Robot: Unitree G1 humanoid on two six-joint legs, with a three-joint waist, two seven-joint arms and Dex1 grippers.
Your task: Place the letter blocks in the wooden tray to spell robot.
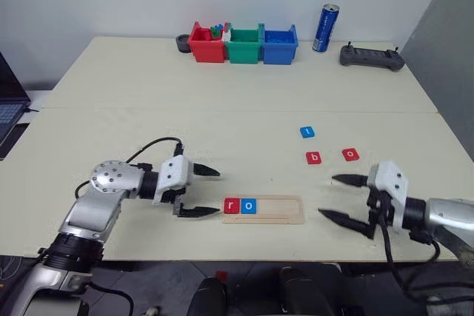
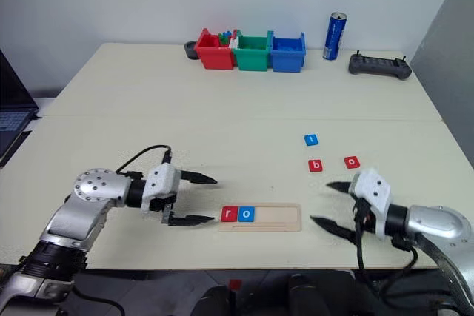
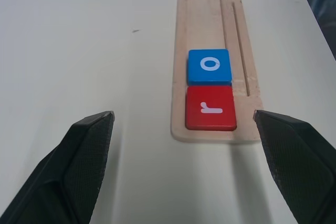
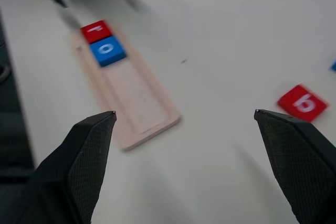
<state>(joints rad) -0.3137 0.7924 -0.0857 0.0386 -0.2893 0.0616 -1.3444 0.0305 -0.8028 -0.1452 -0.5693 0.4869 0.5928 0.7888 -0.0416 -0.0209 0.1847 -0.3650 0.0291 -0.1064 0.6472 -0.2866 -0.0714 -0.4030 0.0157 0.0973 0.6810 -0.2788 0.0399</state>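
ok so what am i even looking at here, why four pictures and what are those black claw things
It is a two-armed robot at a pale table. Two pictures come from cameras in its head, looking down over its arms; the other two come from a camera on each wrist, looking out between that arm's claws. The claws are its grippers: the left gripper and the right gripper, both open and holding nothing. Between them lies a wooden tray with a red r block and a blue o block in it. Loose on the table are a red b block, a red o block and a blue t block. At the far edge stand coloured bins, a can and a controller.
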